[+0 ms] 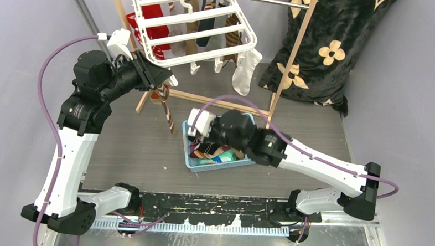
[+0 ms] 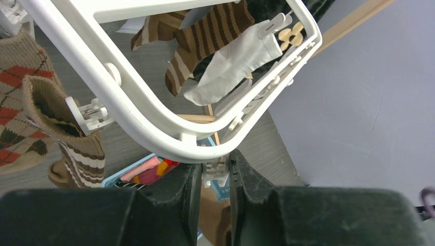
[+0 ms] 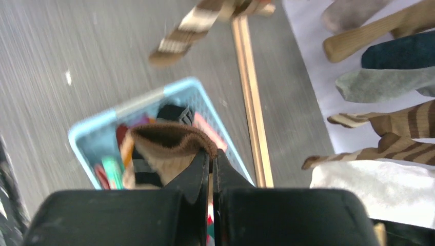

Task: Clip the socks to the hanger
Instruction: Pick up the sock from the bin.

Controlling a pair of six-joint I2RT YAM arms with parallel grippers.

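The white slatted hanger (image 1: 170, 22) hangs at the back with several socks pegged under it, among them a red-white one (image 1: 153, 15) and a white one (image 1: 245, 69). My left gripper (image 1: 161, 76) is at its near left corner. In the left wrist view it (image 2: 215, 164) is shut on a white peg (image 2: 216, 174) under the hanger rim (image 2: 154, 123). A brown argyle sock (image 2: 20, 102) hangs beside it. My right gripper (image 1: 194, 140) is above the basket. In the right wrist view it (image 3: 211, 154) is shut on the cuff of a brown-topped sock (image 3: 169, 138).
The light blue basket (image 1: 219, 166) with more mixed socks lies on the floor mid-table; it also shows in the right wrist view (image 3: 118, 110). The wooden pole frame (image 1: 287, 54) carries the hanger. A black furry cloth with cream flowers (image 1: 329, 44) hangs at the back right.
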